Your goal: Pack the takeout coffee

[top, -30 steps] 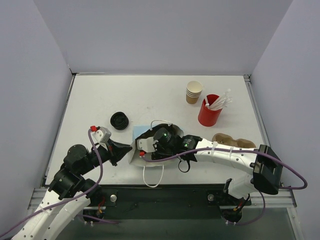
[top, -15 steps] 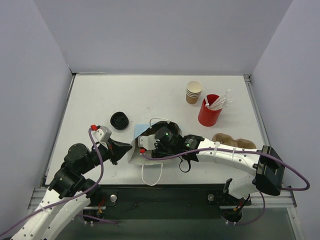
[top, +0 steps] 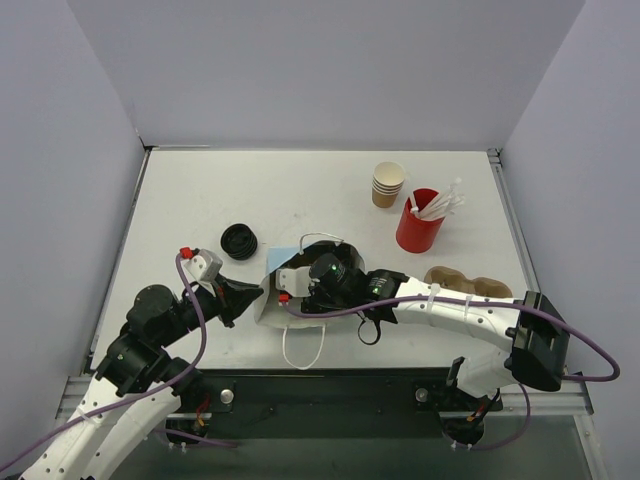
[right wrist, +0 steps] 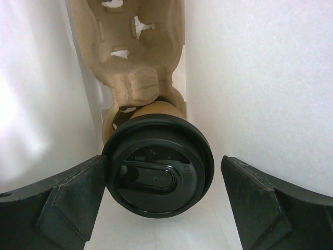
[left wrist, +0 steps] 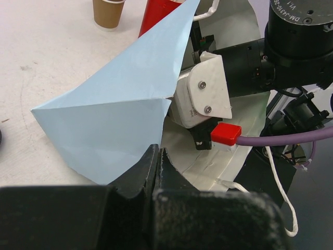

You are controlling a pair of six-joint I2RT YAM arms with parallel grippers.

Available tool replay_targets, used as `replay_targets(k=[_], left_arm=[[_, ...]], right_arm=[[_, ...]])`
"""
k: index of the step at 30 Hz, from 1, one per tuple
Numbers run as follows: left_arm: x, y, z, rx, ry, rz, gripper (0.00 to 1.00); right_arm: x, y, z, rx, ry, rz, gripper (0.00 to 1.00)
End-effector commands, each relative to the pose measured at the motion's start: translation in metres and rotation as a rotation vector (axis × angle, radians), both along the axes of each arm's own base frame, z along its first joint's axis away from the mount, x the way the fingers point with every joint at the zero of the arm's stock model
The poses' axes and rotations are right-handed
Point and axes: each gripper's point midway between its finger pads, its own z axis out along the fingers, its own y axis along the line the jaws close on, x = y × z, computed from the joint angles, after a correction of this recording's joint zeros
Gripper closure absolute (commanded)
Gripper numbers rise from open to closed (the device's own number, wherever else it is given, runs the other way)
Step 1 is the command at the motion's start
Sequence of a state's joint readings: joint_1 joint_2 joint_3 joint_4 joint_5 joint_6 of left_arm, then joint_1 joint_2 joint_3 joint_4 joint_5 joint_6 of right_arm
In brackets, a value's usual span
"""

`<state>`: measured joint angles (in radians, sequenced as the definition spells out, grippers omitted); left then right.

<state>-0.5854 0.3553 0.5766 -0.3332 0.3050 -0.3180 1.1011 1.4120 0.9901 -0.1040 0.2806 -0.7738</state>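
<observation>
The takeout coffee (right wrist: 158, 172), a brown paper cup with a black lid, lies lid-first toward the camera inside the paper bag (top: 272, 295). Its base rests in a pulp cup carrier (right wrist: 130, 52) deeper in the bag. My right gripper (right wrist: 162, 169) is open inside the bag and straddles the lid. Its left finger (right wrist: 62, 203) touches the lid rim and its right finger (right wrist: 265, 203) stands apart. My left gripper (left wrist: 157, 152) is shut on the bag's mouth edge (left wrist: 114, 104) and holds it open; it shows in the top view (top: 256, 292) too. In the top view the cup is hidden.
A stack of lidless brown cups (top: 388, 184) and a red cup (top: 418, 228) with white sticks stand at the back right. A stack of black lids (top: 240, 241) lies left of the bag. Another pulp carrier (top: 468, 282) lies at the right. The bag's string handle (top: 304, 350) trails toward the near edge.
My right gripper has barely moved, and the bag and its handle have barely shifted. The left gripper keeps its hold.
</observation>
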Motion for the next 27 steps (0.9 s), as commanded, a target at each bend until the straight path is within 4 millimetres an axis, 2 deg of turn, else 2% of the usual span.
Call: replay_targets(k=[1,8,16,23,27], left_arm=[[-0.001,0.003,0.02,-0.016,-0.047,0.004,1.0],[-0.001,0.003,0.019,-0.023,-0.046,0.006,1.0],[-0.001,0.002,0.015,-0.035,-0.036,0.006,1.0],[0.001,0.002,0.013,-0.015,-0.046,0.01,1.0],[0.006,0.007,0.014,-0.003,-0.074,0.045,1.0]], right_arm=[[0.011,0.004,0.031,0.093,-0.052,-0.068,0.06],[0.007,-0.002,0.01,0.065,-0.013,-0.073,0.09],[0.01,-0.002,-0.006,0.046,0.022,-0.095,0.23],[0.012,0.002,0.005,0.068,0.021,-0.097,0.36],[0.008,-0.003,0.023,0.09,0.005,-0.1,0.37]])
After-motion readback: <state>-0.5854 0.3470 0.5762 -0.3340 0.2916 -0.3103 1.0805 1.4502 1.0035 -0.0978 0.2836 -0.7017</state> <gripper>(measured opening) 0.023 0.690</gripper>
